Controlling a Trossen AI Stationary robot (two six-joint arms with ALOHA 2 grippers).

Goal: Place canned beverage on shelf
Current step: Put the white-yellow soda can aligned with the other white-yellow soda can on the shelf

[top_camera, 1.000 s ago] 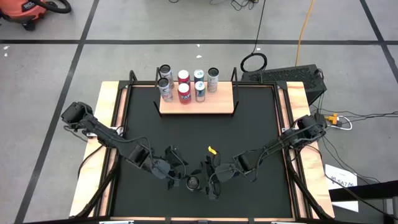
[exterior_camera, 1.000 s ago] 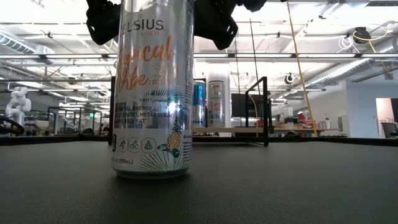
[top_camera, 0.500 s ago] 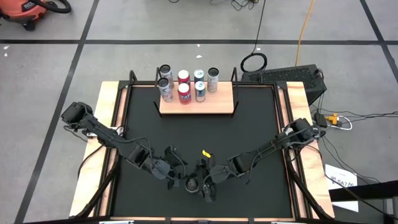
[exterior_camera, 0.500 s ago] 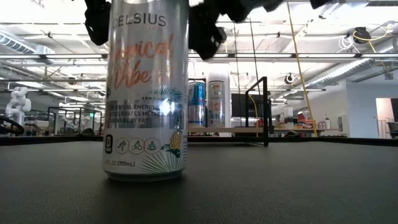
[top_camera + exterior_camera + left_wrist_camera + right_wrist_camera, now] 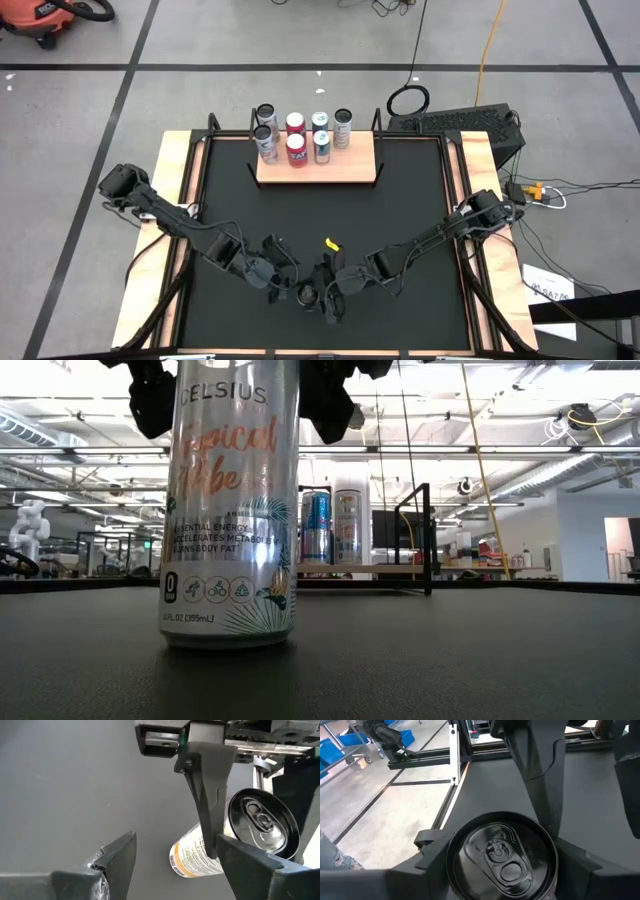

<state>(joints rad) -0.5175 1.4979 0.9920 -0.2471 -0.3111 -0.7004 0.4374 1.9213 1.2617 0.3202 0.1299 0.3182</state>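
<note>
From above, both arms meet at the black mat's near edge, the can's top showing between them; the shelf stands well apart at the far edge. At table height the can stands upright. Wrist views show the right gripper clasping the can, while the left gripper gapes beside it, empty.

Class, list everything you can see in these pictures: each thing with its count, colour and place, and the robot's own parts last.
Tall white Celsius can: one, upright at the mat's near edge, between both grippers.
Cans on shelf: seven, silver, red and blue, two rows.
Light wooden shelf: one, black end posts, far side of mat.
Black mat: one, covering the table.
Orange vacuum: one, on the floor.
Left gripper: open beside the can.
Right gripper: around the can's top; closure unclear.
</note>
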